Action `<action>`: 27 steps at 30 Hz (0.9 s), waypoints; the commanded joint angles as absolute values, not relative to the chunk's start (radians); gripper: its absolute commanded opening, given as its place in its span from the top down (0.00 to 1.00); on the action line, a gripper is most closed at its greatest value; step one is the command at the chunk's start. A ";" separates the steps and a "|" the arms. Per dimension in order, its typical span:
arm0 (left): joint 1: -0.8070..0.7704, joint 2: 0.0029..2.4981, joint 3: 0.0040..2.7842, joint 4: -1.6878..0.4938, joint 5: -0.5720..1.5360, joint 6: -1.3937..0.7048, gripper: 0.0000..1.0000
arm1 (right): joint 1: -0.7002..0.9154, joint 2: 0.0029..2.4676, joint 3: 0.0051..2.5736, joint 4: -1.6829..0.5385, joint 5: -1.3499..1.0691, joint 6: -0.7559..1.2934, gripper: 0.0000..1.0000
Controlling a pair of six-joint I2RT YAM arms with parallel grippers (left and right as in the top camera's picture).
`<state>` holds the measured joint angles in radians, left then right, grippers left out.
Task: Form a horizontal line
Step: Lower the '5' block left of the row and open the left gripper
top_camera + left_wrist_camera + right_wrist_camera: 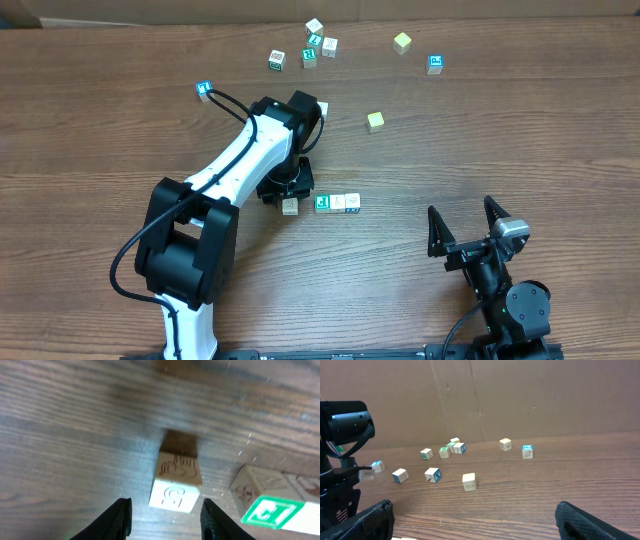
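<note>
The horizontal line (338, 202) is a short row of three pale alphabet cubes touching side by side at the table's middle. Its left end cube, with green print (270, 510), shows at the right of the left wrist view. A single pale cube (290, 206) (176, 482) stands just left of the row with a small gap between them. My left gripper (288, 194) (166, 522) hovers over that cube, open, with its fingertips on either side and not touching it. My right gripper (468, 226) (480, 525) stands open and empty near the front right.
Several loose cubes lie at the back: a cluster (309, 57), a yellowish one (402, 42), a blue-print one (435, 64), another (375, 121) and one at the left (206, 90). The left arm (230, 170) stretches diagonally across the left half of the table.
</note>
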<state>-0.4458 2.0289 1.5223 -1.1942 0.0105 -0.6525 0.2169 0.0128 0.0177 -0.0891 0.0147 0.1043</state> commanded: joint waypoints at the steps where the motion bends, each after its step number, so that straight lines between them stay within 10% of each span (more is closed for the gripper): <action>1: -0.455 1.996 1.509 -1.159 -0.036 -0.658 0.59 | 0.221 0.003 0.008 -0.083 0.017 0.100 0.00; 27: -0.366 1.996 1.509 -1.150 -0.136 -0.658 0.61 | 0.221 0.003 0.008 -0.083 0.017 0.100 0.00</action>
<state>-0.3897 2.0289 1.5166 -1.1355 -0.1143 -0.6525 0.2169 0.0128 0.0177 -0.0891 0.0147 0.1043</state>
